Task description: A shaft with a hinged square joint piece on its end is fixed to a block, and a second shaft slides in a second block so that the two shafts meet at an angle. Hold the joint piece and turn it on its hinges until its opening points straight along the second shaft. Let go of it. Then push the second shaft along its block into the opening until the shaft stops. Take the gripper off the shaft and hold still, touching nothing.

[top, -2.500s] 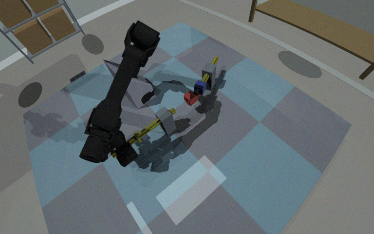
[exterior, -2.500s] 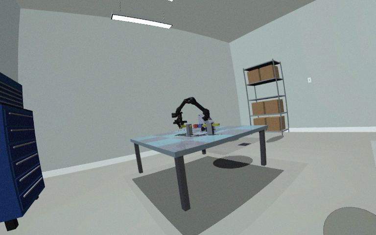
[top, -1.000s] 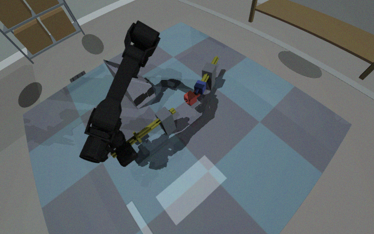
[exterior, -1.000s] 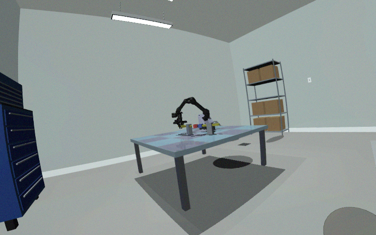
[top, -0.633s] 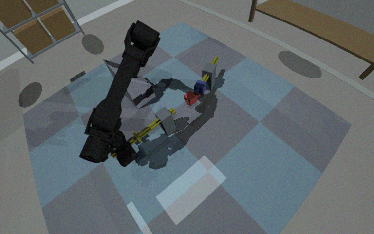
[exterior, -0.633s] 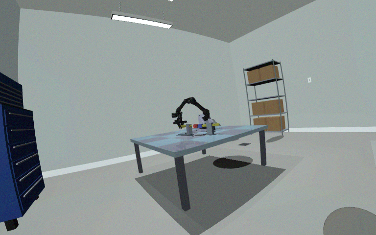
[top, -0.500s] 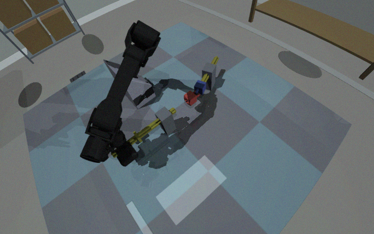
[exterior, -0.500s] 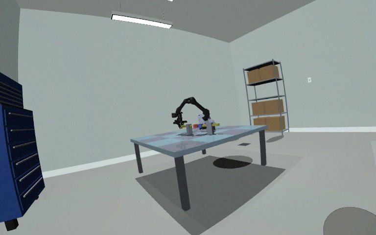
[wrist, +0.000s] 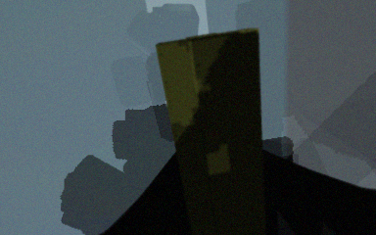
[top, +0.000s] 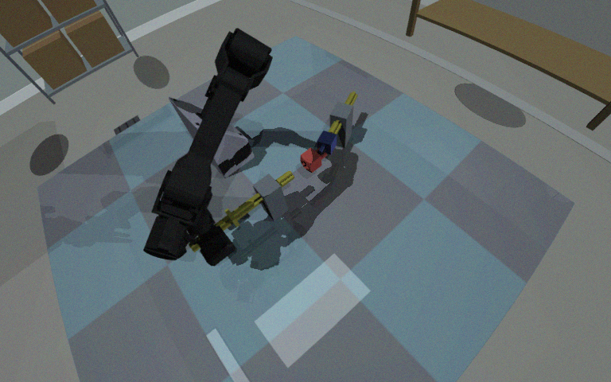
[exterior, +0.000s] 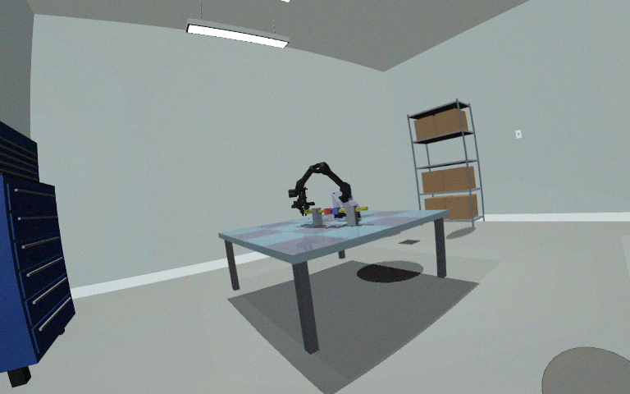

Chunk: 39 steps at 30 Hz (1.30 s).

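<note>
The black parallel-jaw hand [top: 198, 245] [exterior: 302, 212] is clamped on the long yellow ridged shaft [top: 245, 208] [exterior: 308, 211] [wrist: 220, 98], at its outer end; that shaft passes through an upright grey block [top: 274, 198] [exterior: 317, 217] on the blue-and-mauve checkered worktop [top: 383, 216] [exterior: 288, 241], away from its edges; its inner tip stands apart from the red square joint piece [top: 310, 160] [exterior: 327, 211], hinged to a blue square piece [top: 327, 142] [exterior: 335, 210] on the other yellow shaft [top: 335, 126] [exterior: 362, 208].

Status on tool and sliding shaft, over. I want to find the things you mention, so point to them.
Tool [top: 194, 243] clamped on sliding yellow shaft [top: 243, 209] [exterior: 308, 211] [wrist: 215, 98]. Shaft tip short of red joint piece [top: 310, 161] [exterior: 327, 211]. Nothing seen blocking the gap.
</note>
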Motion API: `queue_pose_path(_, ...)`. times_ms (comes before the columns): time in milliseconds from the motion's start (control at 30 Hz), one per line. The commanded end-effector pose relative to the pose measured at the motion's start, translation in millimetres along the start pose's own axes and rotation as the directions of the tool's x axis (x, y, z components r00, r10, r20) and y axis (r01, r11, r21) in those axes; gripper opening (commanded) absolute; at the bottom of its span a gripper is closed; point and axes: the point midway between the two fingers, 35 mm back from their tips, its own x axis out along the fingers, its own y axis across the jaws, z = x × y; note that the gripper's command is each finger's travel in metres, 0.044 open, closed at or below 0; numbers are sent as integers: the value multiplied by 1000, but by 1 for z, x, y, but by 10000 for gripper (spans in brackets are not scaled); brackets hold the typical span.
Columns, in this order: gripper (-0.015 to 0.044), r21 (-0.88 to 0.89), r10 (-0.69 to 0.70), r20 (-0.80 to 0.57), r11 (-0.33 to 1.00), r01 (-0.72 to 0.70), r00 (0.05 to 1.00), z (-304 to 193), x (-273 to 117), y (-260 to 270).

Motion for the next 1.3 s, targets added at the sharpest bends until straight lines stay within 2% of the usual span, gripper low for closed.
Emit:
queue_pose_path(0, 0, 5, 0, -3, 1000, 0, 1000, -7, 0, 0)
queue_pose_path(1267, 0, 6, -2, -7, 1000, 2, 1000, -63, 1, 0)
